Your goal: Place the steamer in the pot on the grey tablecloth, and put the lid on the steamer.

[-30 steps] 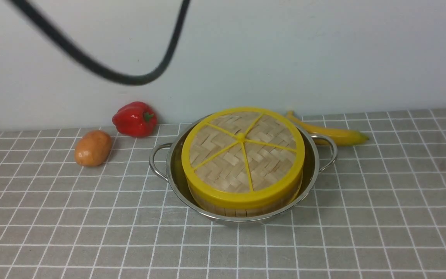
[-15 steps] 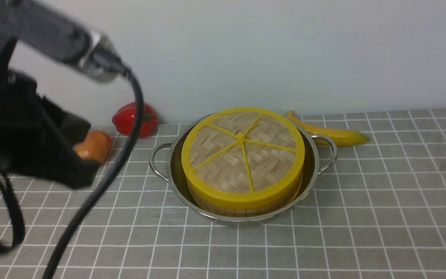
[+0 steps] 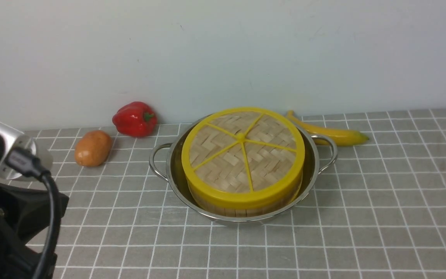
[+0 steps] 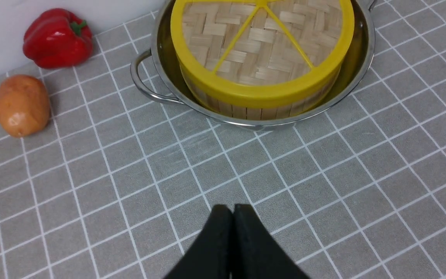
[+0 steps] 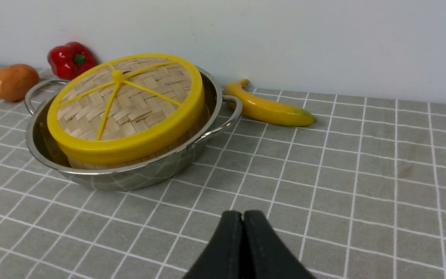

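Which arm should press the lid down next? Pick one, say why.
Left, probably: the left tool, shut, points straight at the lid; the right tool, also shut, has the pot off to one side.

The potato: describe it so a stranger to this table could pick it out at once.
Start at the steel pot in the middle of the grey tablecloth and look to its left, toward the back wall. Two items lie there; the potato is the one nearer the camera. It is a dull orange-brown oval, unlike the glossy red pepper behind it.
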Available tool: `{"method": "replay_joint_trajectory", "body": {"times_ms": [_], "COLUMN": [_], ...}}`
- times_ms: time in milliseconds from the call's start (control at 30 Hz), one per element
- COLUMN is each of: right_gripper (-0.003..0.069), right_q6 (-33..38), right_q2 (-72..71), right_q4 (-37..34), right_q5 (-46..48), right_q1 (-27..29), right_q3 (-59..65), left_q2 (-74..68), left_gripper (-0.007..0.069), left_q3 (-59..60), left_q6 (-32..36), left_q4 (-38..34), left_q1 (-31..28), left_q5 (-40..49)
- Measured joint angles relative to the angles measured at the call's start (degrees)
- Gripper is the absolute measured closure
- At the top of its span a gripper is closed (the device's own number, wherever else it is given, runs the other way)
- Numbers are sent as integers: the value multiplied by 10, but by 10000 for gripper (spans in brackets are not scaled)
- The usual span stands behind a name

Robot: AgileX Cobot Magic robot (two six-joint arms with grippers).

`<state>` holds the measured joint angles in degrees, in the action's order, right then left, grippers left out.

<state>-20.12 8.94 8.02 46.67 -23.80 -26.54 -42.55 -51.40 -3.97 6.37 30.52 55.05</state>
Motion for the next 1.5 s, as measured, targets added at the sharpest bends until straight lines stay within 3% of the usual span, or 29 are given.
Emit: {"method": "replay_joint_trajectory", "body": {"times_ms": [300,367,400,467,533,633,733,933,1500], "right_gripper": [622,608,607,592,581,559,543,510,455], "right_q6": [-5,-5,-5,-5,-5,-5,-6,-6,-6], "right_q2": [0,0,0,0,0,0,0,0,0], "right_q4": [-32,-40,-40,-50,-51,-51,-51,-52,-52], "right_q5": [0,0,0,0,0,0,0,0,0], "right_q1": [0,0,0,0,0,-1,-1,-1,-1], "right_q3": [0,0,0,0,1,1,1,1,1], "left_q2": [13,52,55,116,169,247,316,400,410], "left_gripper": [615,613,613,606,602,596,587,581,550], "left_q3": [19,64,69,154,221,339,423,516,518], "left_q6": [32,51,52,57,59,59,59,55,61], "left_q4": [33,47,47,50,50,49,49,49,49], "left_q1": [-19,-84,-84,-170,-217,-279,-309,-327,-327], "left_q5": [-19,-73,-80,-191,-265,-372,-418,-434,-436]}}
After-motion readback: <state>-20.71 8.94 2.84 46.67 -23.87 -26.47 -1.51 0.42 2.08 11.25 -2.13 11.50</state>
